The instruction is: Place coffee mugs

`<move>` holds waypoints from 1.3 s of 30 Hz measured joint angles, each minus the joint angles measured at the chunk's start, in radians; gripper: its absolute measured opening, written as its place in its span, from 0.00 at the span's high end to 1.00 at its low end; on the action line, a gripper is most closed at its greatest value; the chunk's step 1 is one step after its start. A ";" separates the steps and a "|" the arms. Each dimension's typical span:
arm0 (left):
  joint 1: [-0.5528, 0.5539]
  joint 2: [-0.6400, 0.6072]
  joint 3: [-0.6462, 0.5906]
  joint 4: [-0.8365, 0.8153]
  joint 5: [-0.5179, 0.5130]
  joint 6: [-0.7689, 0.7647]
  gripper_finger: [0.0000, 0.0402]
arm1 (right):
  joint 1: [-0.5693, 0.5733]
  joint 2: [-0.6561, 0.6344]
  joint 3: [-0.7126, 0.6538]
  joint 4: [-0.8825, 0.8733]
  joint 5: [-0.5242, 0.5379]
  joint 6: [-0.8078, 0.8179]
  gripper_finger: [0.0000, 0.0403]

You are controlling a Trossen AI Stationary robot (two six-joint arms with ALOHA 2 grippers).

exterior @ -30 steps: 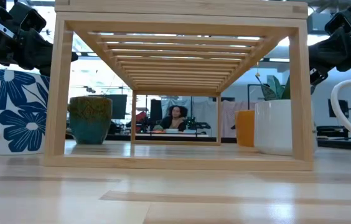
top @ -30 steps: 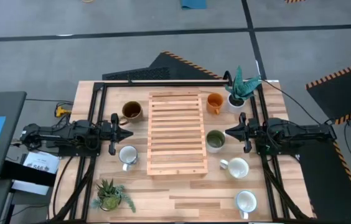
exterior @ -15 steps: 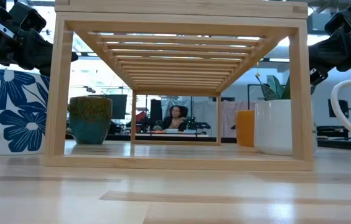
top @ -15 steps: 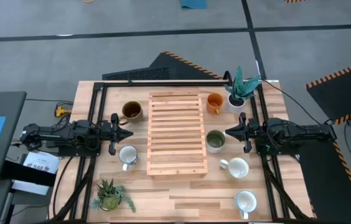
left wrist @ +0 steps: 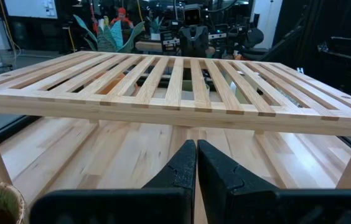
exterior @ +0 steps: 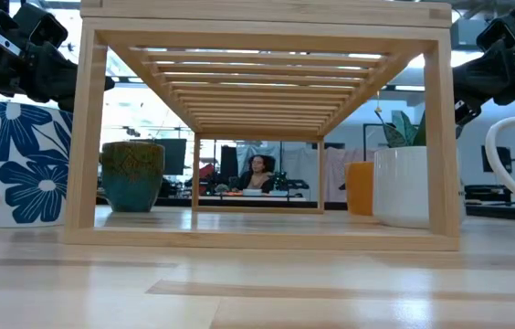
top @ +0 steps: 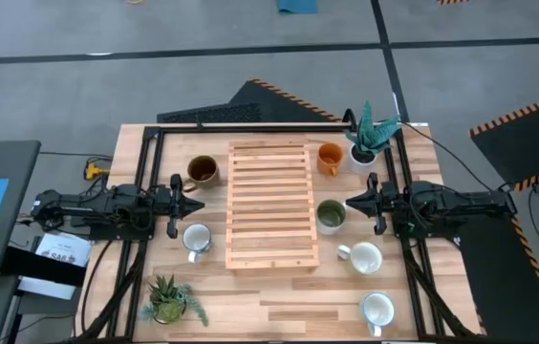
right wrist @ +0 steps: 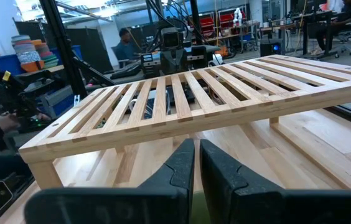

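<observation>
A slatted wooden rack [top: 269,205] stands mid-table. To its left stand a brown mug [top: 202,171] and a white mug [top: 196,239], which shows blue flowers [exterior: 20,164] in the low view. On the right are an orange mug [top: 330,158], an olive green mug [top: 331,215] and two white mugs [top: 365,257] [top: 377,310]. All stand on their bases. My left gripper [top: 196,204] hangs shut and level between the brown and white mugs, pointing at the rack. My right gripper [top: 349,203], also shut, points at the rack from the right, just above the green mug.
A leafy plant in a white pot [top: 370,134] stands at the far right corner, a small succulent [top: 169,298] at the near left. Black frame rails [top: 250,127] border the table. In the low view a person [exterior: 257,174] sits in the room beyond.
</observation>
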 joint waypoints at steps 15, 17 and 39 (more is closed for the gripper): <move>0.000 0.000 0.000 0.000 0.000 0.000 1.00 | 0.000 0.000 0.000 0.000 0.000 0.000 0.87; 0.000 0.000 0.000 0.000 0.000 0.000 1.00 | 0.000 0.000 0.000 0.000 0.000 0.000 0.87; 0.000 0.000 0.000 0.000 0.000 0.000 1.00 | -0.018 0.000 -0.002 0.270 0.069 -0.100 0.87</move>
